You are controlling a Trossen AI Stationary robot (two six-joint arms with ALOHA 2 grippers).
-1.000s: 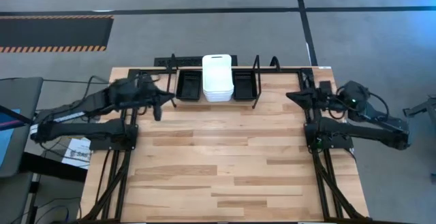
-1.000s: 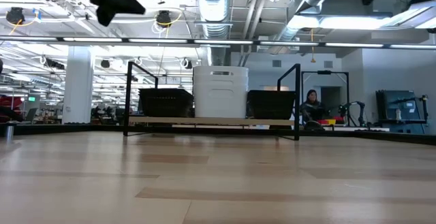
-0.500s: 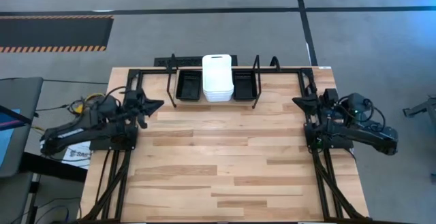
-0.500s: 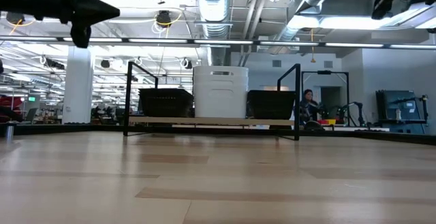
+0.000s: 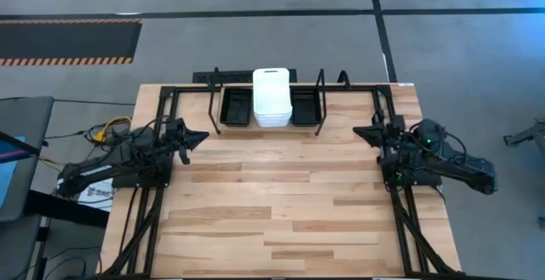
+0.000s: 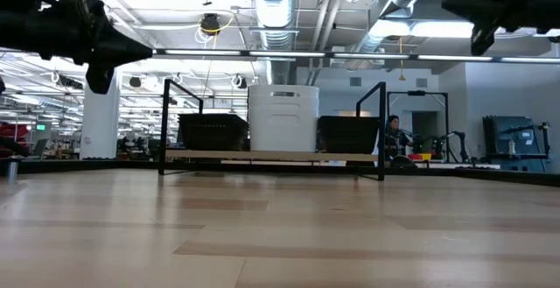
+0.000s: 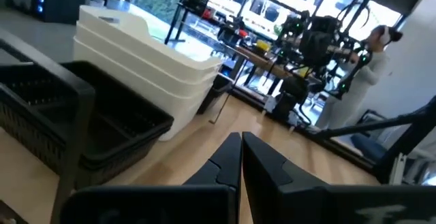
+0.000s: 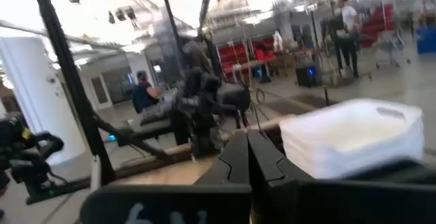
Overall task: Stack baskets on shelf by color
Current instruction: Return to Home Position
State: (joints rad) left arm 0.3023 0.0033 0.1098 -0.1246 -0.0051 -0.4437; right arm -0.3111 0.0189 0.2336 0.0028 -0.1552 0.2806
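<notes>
The stacked smooth rectangular plastic baskets (image 5: 272, 101) are plain white. The two mesh-sided plastic baskets flanking them, one (image 5: 236, 107) and the other (image 5: 305, 108), are black with a fine grid pattern. The low wire-frame metal shelf (image 6: 383, 139) is black. The planked wooden surface (image 5: 281, 203) mixes pale and tan boards. The dark floor mat (image 5: 68, 42) has orange-and-black diagonal stripes along its edges.

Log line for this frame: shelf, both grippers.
shelf: white baskets stacked centre, black baskets either side | left gripper: shut, empty, left table edge | right gripper: shut, empty, right table edge
</notes>
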